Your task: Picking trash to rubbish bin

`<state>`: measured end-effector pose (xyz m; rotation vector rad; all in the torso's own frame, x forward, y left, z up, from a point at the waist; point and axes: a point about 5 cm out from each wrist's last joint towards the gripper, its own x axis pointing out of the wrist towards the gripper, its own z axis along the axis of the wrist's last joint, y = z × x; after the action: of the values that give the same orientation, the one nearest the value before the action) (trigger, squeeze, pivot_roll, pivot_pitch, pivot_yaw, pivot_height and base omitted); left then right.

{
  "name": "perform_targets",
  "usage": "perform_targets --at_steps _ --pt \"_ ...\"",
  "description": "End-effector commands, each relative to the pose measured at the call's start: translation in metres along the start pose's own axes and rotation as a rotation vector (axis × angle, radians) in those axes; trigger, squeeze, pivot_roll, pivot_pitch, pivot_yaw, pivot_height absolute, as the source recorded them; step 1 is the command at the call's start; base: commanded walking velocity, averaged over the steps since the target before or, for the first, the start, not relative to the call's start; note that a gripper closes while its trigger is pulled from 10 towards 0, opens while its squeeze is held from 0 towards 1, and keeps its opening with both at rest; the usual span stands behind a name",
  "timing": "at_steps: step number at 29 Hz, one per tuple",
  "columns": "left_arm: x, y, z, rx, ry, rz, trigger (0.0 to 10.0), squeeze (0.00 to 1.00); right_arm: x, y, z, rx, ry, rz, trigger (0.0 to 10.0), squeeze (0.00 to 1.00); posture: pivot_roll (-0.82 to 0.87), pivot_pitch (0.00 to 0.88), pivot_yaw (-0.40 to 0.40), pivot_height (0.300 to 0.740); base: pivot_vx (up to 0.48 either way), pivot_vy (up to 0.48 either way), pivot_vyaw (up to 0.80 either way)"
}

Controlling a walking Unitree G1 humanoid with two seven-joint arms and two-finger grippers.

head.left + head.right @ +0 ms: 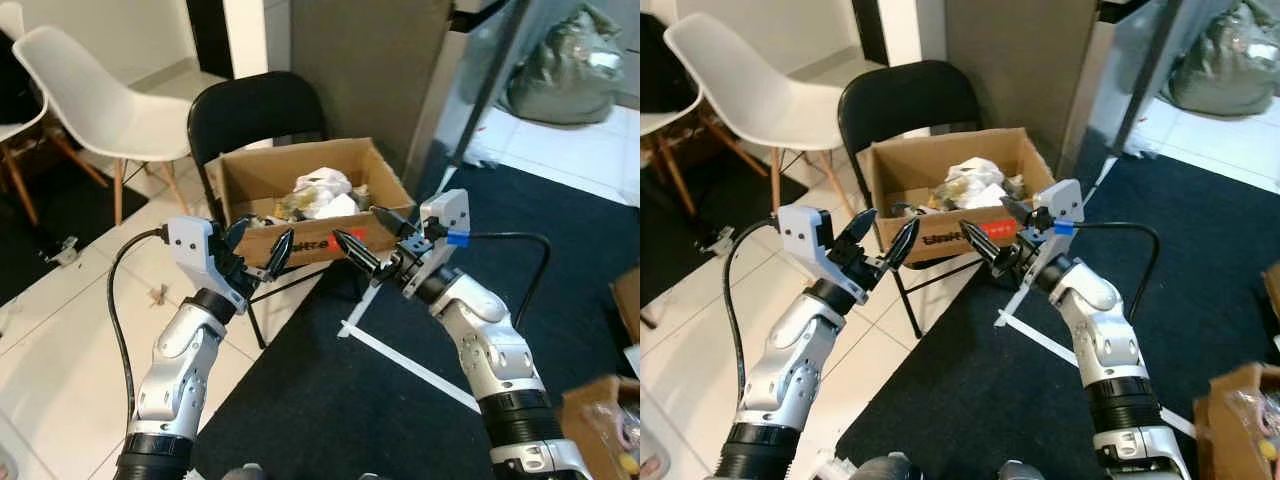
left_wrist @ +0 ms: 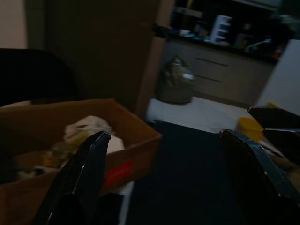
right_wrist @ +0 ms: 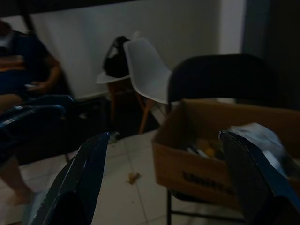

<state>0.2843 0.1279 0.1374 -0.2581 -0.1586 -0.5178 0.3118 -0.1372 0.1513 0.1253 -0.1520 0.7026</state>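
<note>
The cardboard box [image 1: 268,180] of crumpled trash [image 1: 322,192] sits on the black folding chair [image 1: 256,112] just ahead of both empty, wide-open grippers, the left gripper [image 1: 258,246] and the right gripper [image 1: 362,233] about equally near its front wall.

Your two head views look forward and down from close above both arms, sharing the cardboard box [image 1: 310,200] on the black folding chair [image 1: 255,115]. Your wrist views look along each tool's fingers, crossing each other, and both catch that box.
</note>
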Motion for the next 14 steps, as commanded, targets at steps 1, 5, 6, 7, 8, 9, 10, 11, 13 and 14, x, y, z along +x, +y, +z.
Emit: perform_targets --at_steps 1,5,6,7,8,9,10,11,13,14 --pt "-0.0031 0.0017 -0.0037 0.003 0.015 0.011 10.0 0.00 0.0015 0.0032 -0.0027 0.001 0.009 0.011 10.0 0.00 0.03 0.000 -0.018 0.740 -0.307 0.000 0.00" --pt "-0.0028 0.0017 -0.0034 0.003 0.014 0.010 10.0 0.00 0.0018 0.0032 -0.0023 0.000 0.008 0.012 10.0 0.00 0.03 0.000 -0.018 0.740 -0.308 0.000 0.00" --pt "-0.0028 0.0018 -0.0034 0.003 0.014 0.010 10.0 0.00 0.0018 0.0032 -0.0023 0.000 0.009 0.012 10.0 0.00 0.03 0.000 -0.018 0.740 -0.304 0.000 0.00" --pt "-0.0029 0.0018 -0.0034 0.003 0.014 0.010 10.0 0.00 0.0018 0.0032 -0.0023 -0.001 0.009 0.013 10.0 0.00 0.03 0.000 -0.018 0.740 -0.307 0.000 0.00" --pt "-0.0029 0.0018 -0.0034 0.003 0.014 0.010 10.0 0.00 0.0018 0.0032 -0.0023 -0.001 0.009 0.013 10.0 0.00 0.03 0.000 -0.018 0.740 -0.307 0.000 0.00" --pt "-0.0029 0.0017 -0.0034 0.004 0.014 0.009 10.0 0.00 0.0018 0.0033 -0.0023 -0.001 0.009 0.014 10.0 0.00 0.03 0.000 -0.018 0.740 -0.307 0.000 0.00" --pt "-0.0029 0.0017 -0.0034 0.004 0.014 0.009 10.0 0.00 0.0018 0.0032 -0.0023 -0.001 0.009 0.014 10.0 0.00 0.03 0.000 -0.018 0.740 -0.304 0.000 0.00" --pt "-0.0029 0.0017 -0.0034 0.004 0.014 0.009 10.0 0.00 0.0018 0.0032 -0.0023 -0.001 0.010 0.014 10.0 0.00 0.03 0.000 -0.018 0.740 -0.307 0.000 0.00" --pt "-0.0029 0.0017 -0.0033 0.004 0.014 0.009 10.0 0.00 0.0019 0.0032 -0.0023 -0.001 0.010 0.014 10.0 0.00 0.03 0.000 -0.018 0.740 -0.307 0.000 0.00" --pt "-0.0025 0.0015 -0.0029 0.005 0.013 0.008 10.0 0.00 0.0020 0.0030 -0.0018 -0.001 0.010 0.014 10.0 0.00 0.03 0.000 -0.016 0.740 -0.304 0.000 0.00"
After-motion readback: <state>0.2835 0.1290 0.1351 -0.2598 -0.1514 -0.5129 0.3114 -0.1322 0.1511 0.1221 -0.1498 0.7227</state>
